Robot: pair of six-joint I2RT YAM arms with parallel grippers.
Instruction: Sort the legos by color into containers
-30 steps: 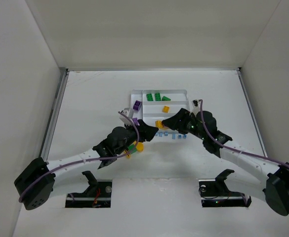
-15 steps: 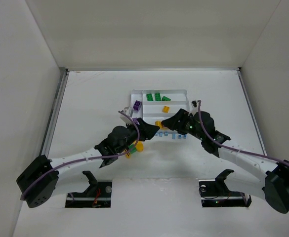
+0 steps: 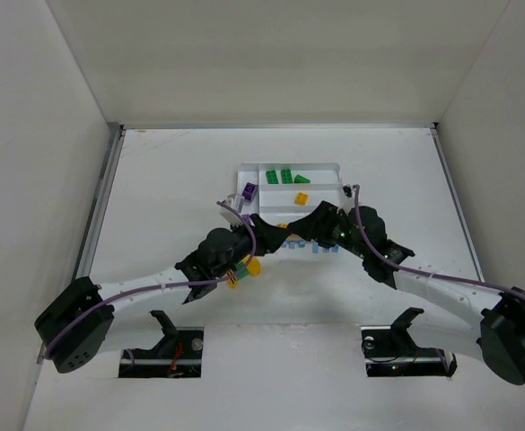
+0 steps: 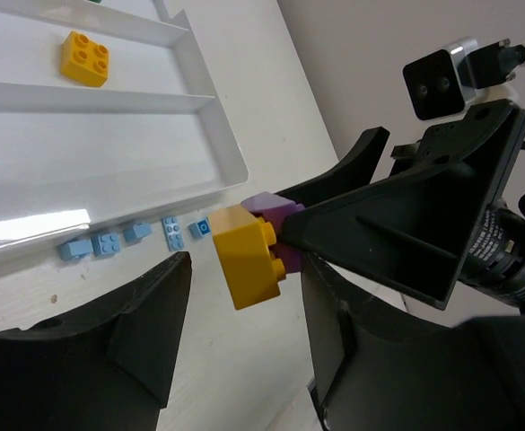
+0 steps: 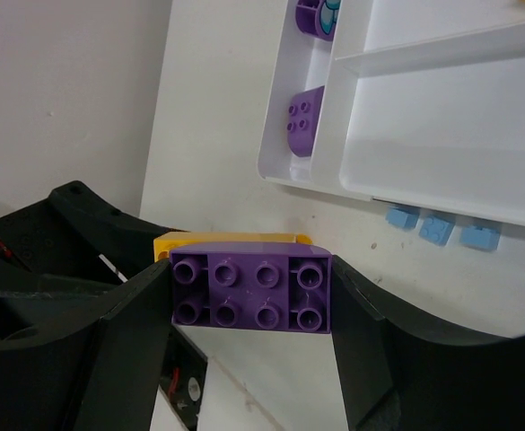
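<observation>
**Two stuck bricks, about to be pulled apart**

The step in hand looks like splitting a joined pair of legos. The right end effector (image 5: 250, 296) is clenched on a purple brick (image 5: 249, 269) with a yellow brick (image 4: 247, 262) stuck to it. The left end effector (image 4: 244, 274) straddles the yellow one, not clamped, with a sliver of gap showing. Both arms reach inward and meet over the counter (image 3: 172, 180), just near of the white tray (image 3: 289, 164). Next, the left should clamp the yellow brick and pull it free, and each colour then goes to its own section.
</observation>
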